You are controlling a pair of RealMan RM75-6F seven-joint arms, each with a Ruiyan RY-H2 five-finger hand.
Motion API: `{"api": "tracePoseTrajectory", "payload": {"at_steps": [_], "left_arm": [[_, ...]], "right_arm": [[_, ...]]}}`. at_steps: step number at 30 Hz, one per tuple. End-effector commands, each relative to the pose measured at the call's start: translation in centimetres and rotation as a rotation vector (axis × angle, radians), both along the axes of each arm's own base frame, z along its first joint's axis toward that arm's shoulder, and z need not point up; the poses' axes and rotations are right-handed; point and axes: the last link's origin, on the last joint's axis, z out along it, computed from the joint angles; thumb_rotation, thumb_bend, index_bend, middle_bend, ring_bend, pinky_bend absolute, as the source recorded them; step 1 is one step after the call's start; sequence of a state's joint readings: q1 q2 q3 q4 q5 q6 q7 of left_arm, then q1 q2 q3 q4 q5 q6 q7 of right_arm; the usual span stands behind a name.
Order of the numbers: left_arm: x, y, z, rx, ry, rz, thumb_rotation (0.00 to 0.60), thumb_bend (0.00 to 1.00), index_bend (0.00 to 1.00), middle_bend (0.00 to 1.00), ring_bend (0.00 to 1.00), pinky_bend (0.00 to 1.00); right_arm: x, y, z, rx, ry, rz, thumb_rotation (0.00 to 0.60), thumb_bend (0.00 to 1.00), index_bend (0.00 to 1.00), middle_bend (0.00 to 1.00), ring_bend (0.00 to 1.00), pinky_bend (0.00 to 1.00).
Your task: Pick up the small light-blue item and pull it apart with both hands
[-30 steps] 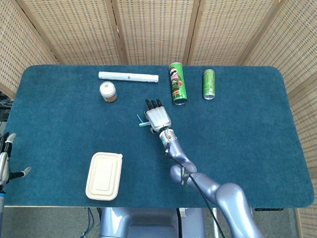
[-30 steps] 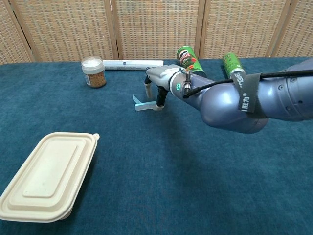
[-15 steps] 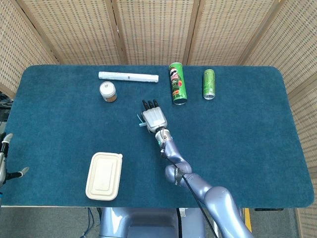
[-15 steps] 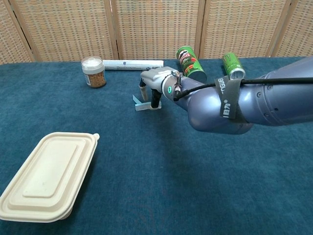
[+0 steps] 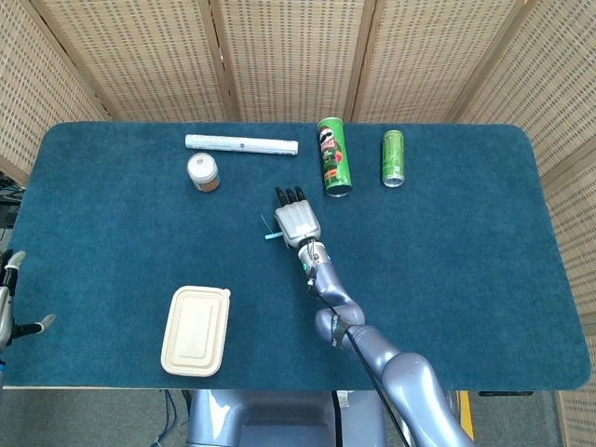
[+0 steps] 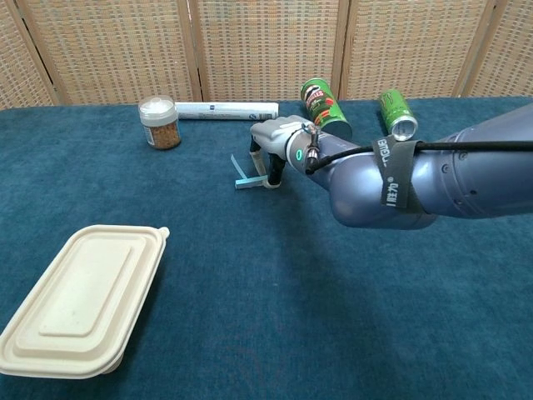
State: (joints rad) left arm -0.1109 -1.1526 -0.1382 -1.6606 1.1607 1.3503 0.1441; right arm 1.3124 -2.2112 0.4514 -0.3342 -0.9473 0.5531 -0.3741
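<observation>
Jar (image 6: 158, 122) holds brown contents, lidded; right hand (image 5: 296, 218) fingers down on light-blue item (image 6: 245, 176), grip unclear.

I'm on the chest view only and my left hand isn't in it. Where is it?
Observer: In the head view the left hand sits over the left edge of the blue-covered table, near the front corner, fingers apart and holding nothing.
Operator: Is my right hand touching the tall green crisp tube? They nearly overlap for me.
Observer: No. From above, bare cloth shows between the right hand and the tall green crisp tube. The small light-blue item pokes out on the hand's other side.
</observation>
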Motion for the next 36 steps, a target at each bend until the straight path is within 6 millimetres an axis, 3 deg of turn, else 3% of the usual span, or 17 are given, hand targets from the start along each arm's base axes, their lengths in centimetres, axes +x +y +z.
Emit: {"api": "tracePoseTrajectory", "payload": {"at_steps": [1,5,12,14,15,16,19,23,28,36], "left_arm": [[0.0,0.1,-0.1,-0.003,0.0,-0.001,0.6,0.08,0.0,0.0,0.0,0.0],[0.2,0.3,-0.3,-0.013,0.002,-0.016,0.6,0.08,0.0,0.0,0.0,0.0],[3.6,3.2,-0.6,-0.029,0.086,-0.23,0.6,0.09,0.0,0.01,0.01,0.01],[5.4,5.1,-0.7,-0.016,0.123,-0.348,0.6,0.09,0.0,0.13,0.14,0.1],[5.9,5.8,-0.9,-0.015,0.133,-0.385,0.6,0.09,0.01,0.25,0.27,0.2],[6.6,6.7,-1.0,-0.015,0.149,-0.432,0.6,0.08,0.04,0.36,0.39,0.31],[9.4,10.3,-2.1,-0.031,0.225,-0.593,0.6,0.08,0.14,0.57,0.59,0.46],[12.4,13.9,-4.5,-0.096,0.263,-0.709,0.6,0.08,0.2,0.69,0.68,0.56],[15.1,15.8,-7.2,-0.158,0.269,-0.752,0.6,0.0,0.24,0.82,0.78,0.76],[20.2,18.2,-11.5,-0.235,0.236,-0.789,0.6,0.01,0.31,0.9,0.85,0.84]], "right_arm": [[0.0,-0.1,0.3,-0.011,-0.039,-0.005,0.6,0.45,0.61,0.0,0.0,0.0],[0.2,-0.3,1.0,-0.031,-0.087,0.015,0.6,0.47,0.63,0.0,0.0,0.0],[0.1,-0.2,3.9,-0.08,-0.166,0.125,0.6,0.52,0.64,0.01,0.0,0.0],[-0.1,0.1,4.7,-0.09,-0.157,0.161,0.6,0.52,0.64,0.02,0.0,0.0],[-0.3,0.2,4.9,-0.089,-0.154,0.173,0.6,0.52,0.64,0.02,0.0,0.0],[-0.4,0.4,5.2,-0.091,-0.148,0.185,0.6,0.52,0.64,0.02,0.0,0.0],[-0.6,1.0,6.3,-0.099,-0.141,0.208,0.6,0.52,0.64,0.02,0.0,0.0],[-0.2,2.0,7.4,-0.097,-0.129,0.238,0.6,0.52,0.64,0.02,0.0,0.0],[0.2,2.9,8.0,-0.095,-0.119,0.236,0.6,0.52,0.64,0.02,0.0,0.0],[1.2,4.4,7.9,-0.085,-0.087,0.231,0.6,0.52,0.64,0.02,0.0,0.0]]}}
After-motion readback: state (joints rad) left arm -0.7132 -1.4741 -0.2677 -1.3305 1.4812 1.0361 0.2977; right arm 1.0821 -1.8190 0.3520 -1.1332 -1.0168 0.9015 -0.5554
